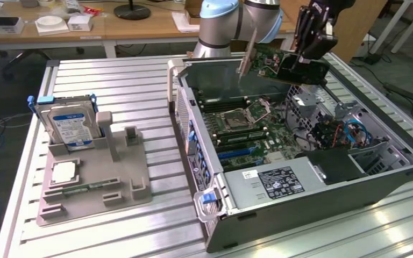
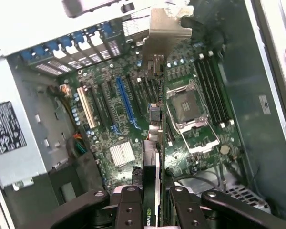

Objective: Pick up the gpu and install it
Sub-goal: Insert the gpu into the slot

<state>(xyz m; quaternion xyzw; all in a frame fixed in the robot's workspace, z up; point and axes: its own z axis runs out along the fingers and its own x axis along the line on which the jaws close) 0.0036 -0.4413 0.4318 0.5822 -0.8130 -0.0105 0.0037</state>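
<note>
desks (image 1: 142, 27): wooden, behind | floor (image 1: 13, 80): dark grey | table (image 1: 106, 80): ribbed metal

The gpu (image 1: 268, 58) is green with a silver bracket; the hard drive (image 1: 69, 126) carries a blue label.

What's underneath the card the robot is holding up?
The motherboard lies below the gpu, with its blue slot and processor socket. The card's own edge hides a strip of board.

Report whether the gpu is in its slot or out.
Out: the gripper holds the gpu tilted in the air above the open case.
</note>
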